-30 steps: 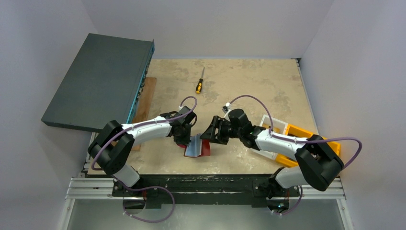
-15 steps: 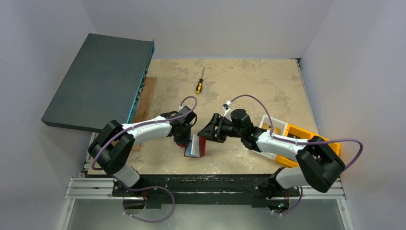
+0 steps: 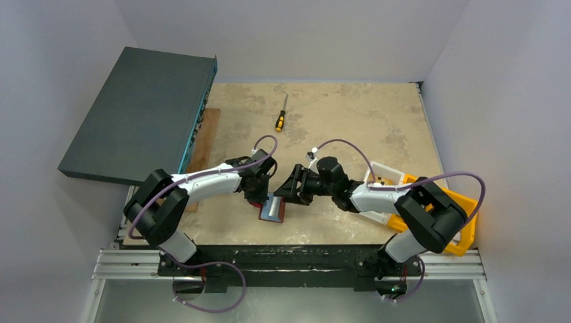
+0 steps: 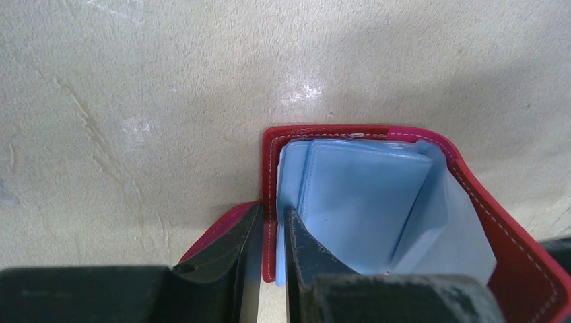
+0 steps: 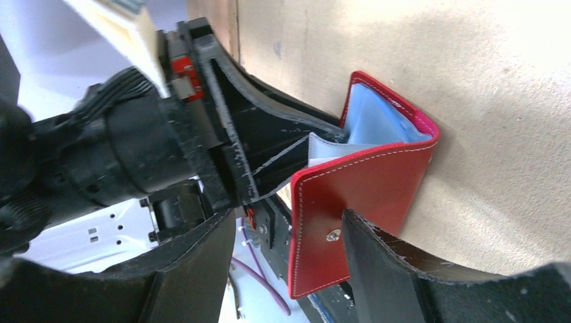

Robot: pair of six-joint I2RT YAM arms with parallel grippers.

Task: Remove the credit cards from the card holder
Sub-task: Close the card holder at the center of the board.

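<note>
The card holder (image 3: 273, 208), dark red with a pale blue lining, stands half open on the table between both arms. My left gripper (image 4: 271, 219) is shut on the card holder's left wall (image 4: 270, 176), one finger outside on the red leather and one inside against the blue pocket. My right gripper (image 5: 289, 229) is open. The holder's red snap flap (image 5: 363, 192) stands between its fingers, close against the right finger (image 5: 377, 249), with a wide gap to the left one. The credit cards are hidden; only blue pockets (image 4: 367, 195) show inside.
A yellow-handled screwdriver (image 3: 280, 120) lies at the back of the table. A dark grey box (image 3: 141, 114) and a wooden board (image 3: 205, 134) are at the left. An orange bin (image 3: 464, 215) and a white bin (image 3: 384, 176) stand under the right arm.
My right gripper has moved left onto the holder. The holder's right flap, partly raised a second ago, now stands up. The left gripper has kept its hold.
</note>
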